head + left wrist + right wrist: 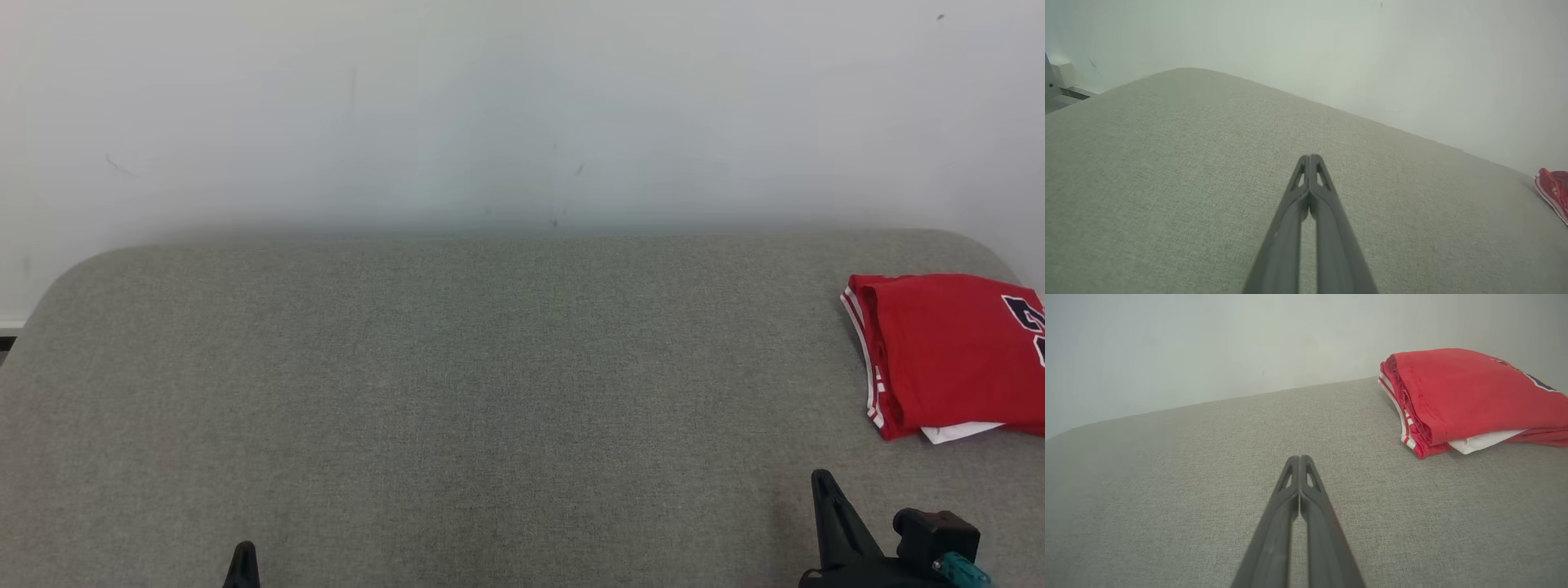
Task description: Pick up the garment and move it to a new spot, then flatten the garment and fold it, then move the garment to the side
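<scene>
The garment [951,351] is a red jersey with white trim and dark print, lying folded at the right end of the grey padded surface [457,392]. It also shows at the upper right of the right wrist view as the folded garment [1466,398], and as a red edge [1553,190] in the left wrist view. My right gripper [820,478] sits low at the lower right, in front of and left of the garment, shut and empty [1299,457]. My left gripper [242,549] peeks in at the bottom left, shut on nothing [1309,156].
A pale wall [522,106] runs close behind the grey surface. The surface's rounded far corners show at left and right. A white fixture [1059,79] stands past the surface's far left end in the left wrist view.
</scene>
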Tool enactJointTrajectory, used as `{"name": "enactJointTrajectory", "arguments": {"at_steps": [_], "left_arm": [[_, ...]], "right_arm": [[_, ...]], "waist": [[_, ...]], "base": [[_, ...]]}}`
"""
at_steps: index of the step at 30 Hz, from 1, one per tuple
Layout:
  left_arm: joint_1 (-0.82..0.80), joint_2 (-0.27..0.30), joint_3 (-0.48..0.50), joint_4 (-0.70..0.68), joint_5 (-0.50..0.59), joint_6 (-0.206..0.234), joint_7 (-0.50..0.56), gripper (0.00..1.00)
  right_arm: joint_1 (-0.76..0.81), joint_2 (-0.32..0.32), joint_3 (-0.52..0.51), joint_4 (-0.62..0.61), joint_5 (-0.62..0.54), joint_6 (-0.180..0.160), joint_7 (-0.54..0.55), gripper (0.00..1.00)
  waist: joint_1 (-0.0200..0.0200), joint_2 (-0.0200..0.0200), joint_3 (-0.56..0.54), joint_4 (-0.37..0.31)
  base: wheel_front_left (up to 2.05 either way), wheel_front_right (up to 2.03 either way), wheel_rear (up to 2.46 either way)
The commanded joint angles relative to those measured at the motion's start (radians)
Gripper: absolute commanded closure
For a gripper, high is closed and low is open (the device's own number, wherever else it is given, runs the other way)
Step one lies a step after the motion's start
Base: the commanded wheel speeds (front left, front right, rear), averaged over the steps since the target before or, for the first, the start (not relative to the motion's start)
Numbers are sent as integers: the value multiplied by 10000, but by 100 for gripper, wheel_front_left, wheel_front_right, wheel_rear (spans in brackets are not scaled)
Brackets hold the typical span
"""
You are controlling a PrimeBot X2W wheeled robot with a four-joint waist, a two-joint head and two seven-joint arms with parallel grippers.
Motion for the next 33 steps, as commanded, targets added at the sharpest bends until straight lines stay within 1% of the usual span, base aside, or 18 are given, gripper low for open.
{"name": "enactJointTrajectory", "arguments": {"at_steps": [1,4,5,19,33], "left_arm": [[-306,27,70,-64,-488,-26,103,100],[-491,30,100,39,-1187,-45,284,100],[-491,30,100,39,-1187,-45,284,100],[-1083,40,209,382,-3385,-101,876,100],[-1602,49,319,692,-5253,-158,1388,100]], "right_arm": [[-300,-24,-75,-105,534,0,81,100],[-375,-27,-81,-111,1343,1,184,100],[-375,-27,-81,-111,1343,1,184,100],[-653,-34,-156,-74,3848,1,545,100],[-930,-40,-271,4,5958,3,899,100]], "waist": [[0,-1,7,-2],[0,-1,24,-5],[0,-1,24,-5],[0,-1,81,-16],[0,-1,139,-26]], "base": [[0,0,0],[0,0,0],[0,0,0],[0,0,0],[0,0,0]]}}
